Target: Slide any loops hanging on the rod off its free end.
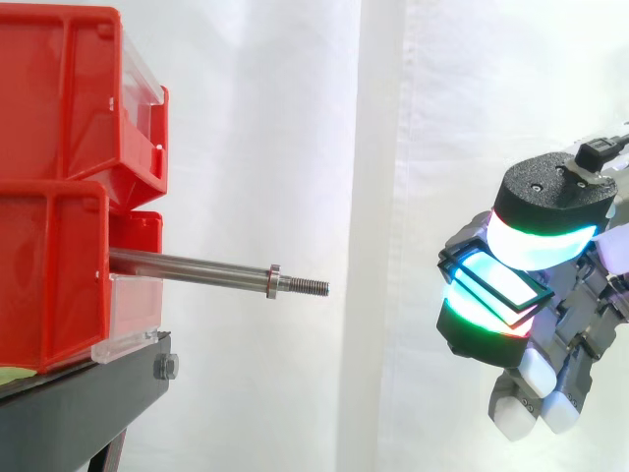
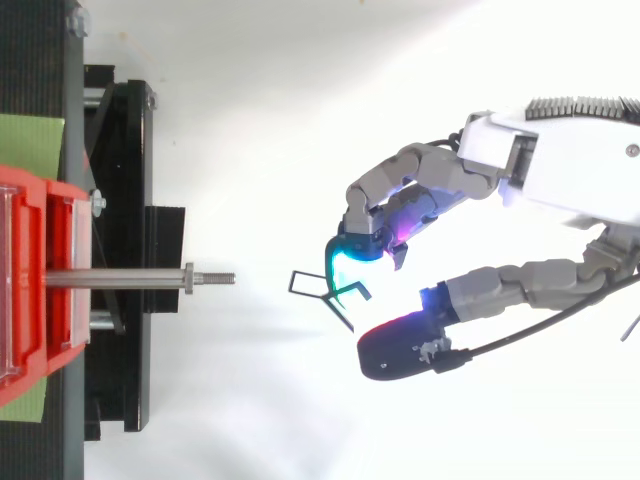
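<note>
Black wire loops [image 2: 310, 293], pinched by the hand [image 2: 560, 170], hang in open air well beyond the rod [image 1: 197, 265].

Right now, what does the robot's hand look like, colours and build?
The hand has a white boxy palm housing with a dark ribbed strip along one edge. Its fingers are built of grey blocky segments. The fingertips are thick pads, some black-capped, glowing cyan, green, red and magenta; others look pale white.

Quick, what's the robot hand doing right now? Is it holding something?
Hand: closed, pinching thin black loops between its glowing fingertips, clear of the rod.
</note>
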{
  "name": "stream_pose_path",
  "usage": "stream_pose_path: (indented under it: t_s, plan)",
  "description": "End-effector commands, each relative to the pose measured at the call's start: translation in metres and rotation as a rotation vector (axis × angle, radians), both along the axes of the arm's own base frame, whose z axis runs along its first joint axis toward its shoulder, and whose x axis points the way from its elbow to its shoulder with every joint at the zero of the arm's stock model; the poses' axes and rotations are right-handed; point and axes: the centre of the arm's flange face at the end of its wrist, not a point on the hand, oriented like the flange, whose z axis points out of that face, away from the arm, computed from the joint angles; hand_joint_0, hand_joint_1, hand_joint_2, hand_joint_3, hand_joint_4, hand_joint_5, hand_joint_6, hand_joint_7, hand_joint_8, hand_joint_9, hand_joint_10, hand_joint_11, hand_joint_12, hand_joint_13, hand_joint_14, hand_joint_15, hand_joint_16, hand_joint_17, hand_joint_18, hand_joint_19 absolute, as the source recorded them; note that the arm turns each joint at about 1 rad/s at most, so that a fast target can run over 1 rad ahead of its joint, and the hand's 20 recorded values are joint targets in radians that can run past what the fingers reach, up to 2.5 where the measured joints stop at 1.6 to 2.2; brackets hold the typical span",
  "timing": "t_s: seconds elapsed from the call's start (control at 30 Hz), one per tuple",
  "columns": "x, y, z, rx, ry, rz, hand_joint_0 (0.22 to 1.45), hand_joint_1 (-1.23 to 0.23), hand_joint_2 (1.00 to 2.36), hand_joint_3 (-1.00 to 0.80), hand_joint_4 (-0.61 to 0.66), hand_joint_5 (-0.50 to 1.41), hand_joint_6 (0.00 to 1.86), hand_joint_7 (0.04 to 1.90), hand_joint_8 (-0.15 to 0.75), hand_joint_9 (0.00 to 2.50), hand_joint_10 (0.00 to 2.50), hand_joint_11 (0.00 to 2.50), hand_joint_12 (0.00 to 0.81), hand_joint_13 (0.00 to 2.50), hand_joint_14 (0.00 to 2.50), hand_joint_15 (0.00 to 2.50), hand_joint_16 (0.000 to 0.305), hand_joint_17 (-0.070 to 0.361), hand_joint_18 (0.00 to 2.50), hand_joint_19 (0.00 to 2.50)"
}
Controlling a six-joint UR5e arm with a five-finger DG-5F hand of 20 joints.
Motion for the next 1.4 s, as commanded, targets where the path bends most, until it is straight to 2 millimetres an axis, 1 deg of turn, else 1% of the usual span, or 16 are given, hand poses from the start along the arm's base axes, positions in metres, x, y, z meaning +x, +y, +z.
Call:
stream_pose_path:
  t_s: [0.0,0.2,0.47,0.53,0.6,0.63,0.7,0.77,0.8,0.9,1.0,1.1,1.17,1.23,1.3,1.37]
  plan:
    - [-0.0002,0.0000,0.0003,0.000,0.000,0.000,0.62,-0.74,1.01,-0.43,0.07,-0.12,0.93,0.93,0.272,0.86,0.02,0.67,0.360,0.65,0.01,0.33,0.049,0.111,0.68,0.34]
    - [-0.0002,0.0000,0.0003,0.000,0.000,0.000,0.59,-0.67,1.00,-0.45,0.07,-0.11,0.93,0.96,0.269,0.89,0.02,0.67,0.360,0.66,0.01,0.34,0.049,0.111,0.68,0.35]
    - [0.0001,0.0011,-0.0007,0.004,0.000,0.000,0.56,-0.61,1.01,-0.33,0.02,-0.09,0.91,0.97,0.257,0.92,0.02,0.61,0.368,0.67,0.01,0.35,0.051,0.115,0.68,0.40]
    - [0.0001,0.0011,-0.0007,0.007,0.000,-0.001,0.56,-0.71,1.02,-0.19,0.02,-0.09,0.91,1.04,0.265,0.92,0.02,0.62,0.371,0.67,0.01,0.34,0.052,0.116,0.69,0.38]
    - [-0.0002,0.0011,0.0003,0.008,-0.002,-0.001,0.57,-0.76,1.02,-0.09,0.05,-0.09,0.92,0.99,0.296,0.94,0.02,0.62,0.402,0.70,0.01,0.33,0.058,0.130,0.76,0.33]
    - [-0.0002,0.0011,0.0003,0.008,-0.002,-0.001,0.59,-0.79,1.01,-0.03,0.01,-0.10,0.93,1.02,0.307,0.93,0.02,0.63,0.411,0.71,0.01,0.32,0.060,0.135,0.79,0.30]
    - [0.0001,0.0011,0.0010,0.009,-0.004,-0.001,0.60,-0.81,1.01,-0.02,-0.03,-0.10,0.94,1.00,0.304,0.92,0.02,0.65,0.406,0.71,0.01,0.32,0.059,0.132,0.79,0.30]
    - [-0.0001,0.0012,0.0003,0.010,-0.002,0.000,0.62,-0.82,1.02,-0.08,-0.02,-0.11,0.95,0.95,0.297,0.91,0.02,0.66,0.394,0.69,0.01,0.32,0.056,0.126,0.76,0.32]
    - [0.0002,0.0013,0.0010,0.011,-0.004,-0.001,0.61,-0.79,1.02,-0.21,0.02,-0.12,0.94,0.95,0.262,0.91,0.02,0.66,0.364,0.67,0.01,0.33,0.050,0.112,0.71,0.35]
    - [0.0001,0.0022,-0.0007,0.016,-0.002,-0.002,0.61,-0.75,1.01,-0.42,0.05,-0.10,0.91,1.01,0.244,0.95,0.02,0.64,0.361,0.68,0.01,0.33,0.049,0.111,0.71,0.36]
    - [0.0005,0.0033,0.0000,0.020,-0.004,-0.002,0.58,-0.63,1.00,-0.46,0.04,-0.08,0.89,1.06,0.229,0.99,0.02,0.59,0.354,0.68,0.01,0.33,0.049,0.110,0.71,0.38]
    - [0.0002,0.0053,0.0009,0.022,-0.005,0.000,0.58,-0.65,1.01,-0.37,0.01,-0.06,0.88,1.07,0.227,1.00,0.02,0.58,0.351,0.69,0.01,0.33,0.048,0.109,0.71,0.38]
    - [0.0001,0.0053,0.0003,0.022,-0.005,0.000,0.57,-0.73,1.02,-0.22,0.00,-0.06,0.88,1.12,0.240,1.01,0.02,0.59,0.354,0.70,0.01,0.35,0.048,0.109,0.73,0.37]
    - [0.0007,0.0065,0.0000,0.022,-0.005,0.002,0.57,-0.81,1.02,-0.05,0.00,-0.08,0.92,1.03,0.287,1.01,0.02,0.62,0.397,0.74,0.01,0.33,0.057,0.128,0.82,0.31]
    - [0.0004,0.0064,0.0010,0.022,-0.006,0.002,0.61,-0.85,1.01,0.01,-0.07,-0.09,0.93,1.07,0.296,0.99,0.02,0.63,0.406,0.74,0.01,0.33,0.059,0.132,0.83,0.30]
    - [0.0007,0.0065,0.0017,0.022,-0.008,0.002,0.61,-0.86,1.01,0.01,-0.08,-0.09,0.94,1.03,0.292,0.98,0.02,0.63,0.402,0.73,0.01,0.33,0.058,0.130,0.82,0.30]
